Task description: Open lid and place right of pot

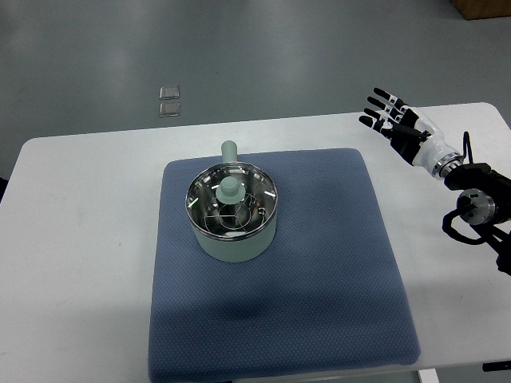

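The pot [235, 215], glass lid [231, 201] still seated on it, sits left of centre on the blue mat [319, 303], leaving room rightward, while the right hand [395, 120] hovers upper right, fingers spread, empty.

A white table [80, 199] with rounded corners stands on a grey floor [239, 48] that carries soft, pale reflections of overhead light. A blue textured mat [319, 279] covers the table's middle. Two small square plates [169, 100] are set into the floor beyond the table's far edge. A brown box corner [483, 8] shows at the upper right.
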Available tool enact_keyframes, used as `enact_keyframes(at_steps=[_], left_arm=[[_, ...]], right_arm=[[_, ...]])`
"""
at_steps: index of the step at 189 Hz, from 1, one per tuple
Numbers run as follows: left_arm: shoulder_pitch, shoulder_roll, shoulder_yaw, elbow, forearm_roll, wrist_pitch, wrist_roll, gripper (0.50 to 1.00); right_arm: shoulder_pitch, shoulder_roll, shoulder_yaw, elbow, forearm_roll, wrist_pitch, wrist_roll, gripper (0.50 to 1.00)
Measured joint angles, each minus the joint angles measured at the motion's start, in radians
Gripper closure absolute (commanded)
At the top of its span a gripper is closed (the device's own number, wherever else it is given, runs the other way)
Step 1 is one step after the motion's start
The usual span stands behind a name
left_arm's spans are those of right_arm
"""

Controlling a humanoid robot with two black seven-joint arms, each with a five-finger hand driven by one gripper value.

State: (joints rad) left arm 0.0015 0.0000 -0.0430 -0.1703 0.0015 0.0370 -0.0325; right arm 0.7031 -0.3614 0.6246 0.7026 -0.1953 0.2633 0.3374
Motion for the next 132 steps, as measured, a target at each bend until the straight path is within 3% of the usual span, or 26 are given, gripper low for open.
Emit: enact_keyframes(at_steps=[79,132], left_arm=[[0.0,0.0,0.0,0.0,0.0,0.0,-0.001,0.5],[0.0,0.0,0.0,0.0,0.0,0.0,0.0,0.5]], right_arm=[[0.077,-0.074,-0.003,0.028,-0.178,0.068,0.011,0.572],[0.166,-0.139,-0.002,0.188,-0.571,0.07,0.039,0.572]])
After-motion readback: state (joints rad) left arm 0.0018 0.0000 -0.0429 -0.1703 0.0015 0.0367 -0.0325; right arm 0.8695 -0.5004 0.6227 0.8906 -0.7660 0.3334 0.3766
